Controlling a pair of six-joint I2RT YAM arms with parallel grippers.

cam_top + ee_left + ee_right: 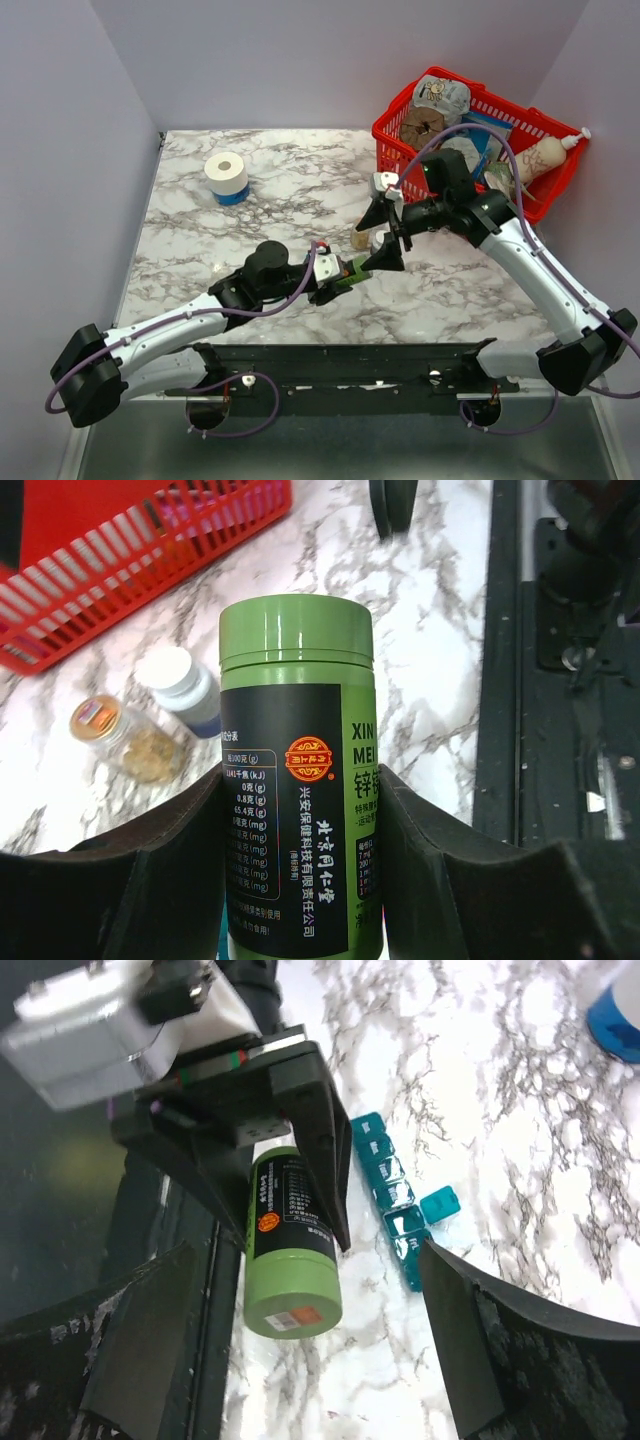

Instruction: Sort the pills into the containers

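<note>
My left gripper (338, 272) is shut on a green pill bottle (356, 270) with a black label, held on its side well above the table. In the left wrist view the bottle (296, 780) fills the space between the fingers (150, 880). The teal pill organiser (393, 1198) lies on the marble beside the bottle (290, 1250), with one lid (438, 1203) open. It is hidden in the top view. My right gripper (383, 237) is open and empty, its fingers (500, 1360) spread either side of the bottle's cap end.
A small amber jar (128, 742) with yellow contents and a white-capped bottle (185, 690) stand close behind the green bottle. A red mesh basket (398, 150) full of items is at the back right. A white and blue roll (226, 175) is at the back left.
</note>
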